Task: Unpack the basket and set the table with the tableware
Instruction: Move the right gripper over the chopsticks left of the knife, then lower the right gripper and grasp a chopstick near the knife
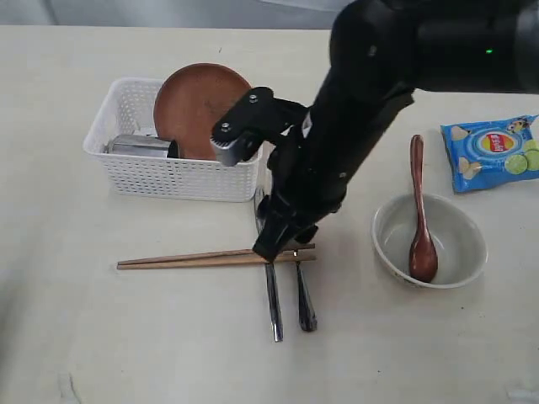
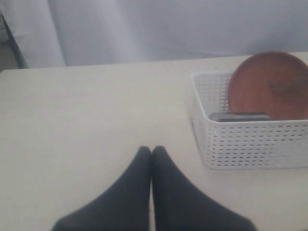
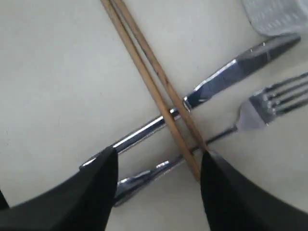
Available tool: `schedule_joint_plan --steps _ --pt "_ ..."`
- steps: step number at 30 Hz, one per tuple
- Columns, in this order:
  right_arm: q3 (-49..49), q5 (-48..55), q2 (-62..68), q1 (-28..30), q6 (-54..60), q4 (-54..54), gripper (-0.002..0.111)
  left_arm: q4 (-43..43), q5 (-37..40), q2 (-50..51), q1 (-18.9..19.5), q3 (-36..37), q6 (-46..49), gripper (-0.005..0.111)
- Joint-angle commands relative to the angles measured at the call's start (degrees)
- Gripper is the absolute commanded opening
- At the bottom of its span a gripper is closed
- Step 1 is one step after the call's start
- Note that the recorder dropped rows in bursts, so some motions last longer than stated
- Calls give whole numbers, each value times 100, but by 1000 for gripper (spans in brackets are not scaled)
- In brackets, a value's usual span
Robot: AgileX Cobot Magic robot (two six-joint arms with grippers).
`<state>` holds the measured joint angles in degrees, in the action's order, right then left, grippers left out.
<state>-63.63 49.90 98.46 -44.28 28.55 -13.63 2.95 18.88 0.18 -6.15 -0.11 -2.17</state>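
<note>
Risk at the right gripper (image 3: pixel 159 163), as I read it from the console: its jaws stand half open and hold nothing, straddling the spot where the chopsticks (image 3: pixel 149 82) lie crossed on top of the knife (image 3: pixel 240 62) and fork (image 3: pixel 274 101). Only one end of the chopsticks lies between the fingers. If I pinch there, I judge the long free end may swing, or the two sticks may split apart. Closing too low could also catch a steel handle beneath them and drag the cutlery askew. The basket (image 1: pixel 168 177) sits on the table (image 1: pixel 84 320) just beyond the gripper, so a careless lift might clip its wall. Inside it a brown plate (image 1: pixel 194 105) leans upright and a steel cup (image 1: pixel 139 146) lies on its side, both yet to be unpacked. Off to the gripper's other side, well apart, the bowl (image 1: pixel 459 240) holds a dark spoon (image 1: pixel 418 219), with a blue chip bag (image 1: pixel 493 151) beyond it. The left gripper (image 2: pixel 151 151) is closed on nothing, well clear of the basket.
</note>
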Motion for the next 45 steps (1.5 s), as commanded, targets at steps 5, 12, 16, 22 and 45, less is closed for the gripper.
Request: schedule_joint_plan --steps 5,12,16,22,45 --pt "-918 167 892 -830 383 390 50 -13 -59 -18 -40 11 6 0" --pt "-1277 248 1399 -947 171 917 51 -13 -59 -18 -40 11 6 0" --pt "-1317 173 1514 -936 -177 1714 50 -13 -59 -18 -40 11 6 0" --pt "-1317 43 1695 -936 -162 1802 43 -13 -59 -18 -40 11 6 0" --pt "-1317 -455 1990 -951 -70 1831 43 -13 -59 -18 -40 11 6 0"
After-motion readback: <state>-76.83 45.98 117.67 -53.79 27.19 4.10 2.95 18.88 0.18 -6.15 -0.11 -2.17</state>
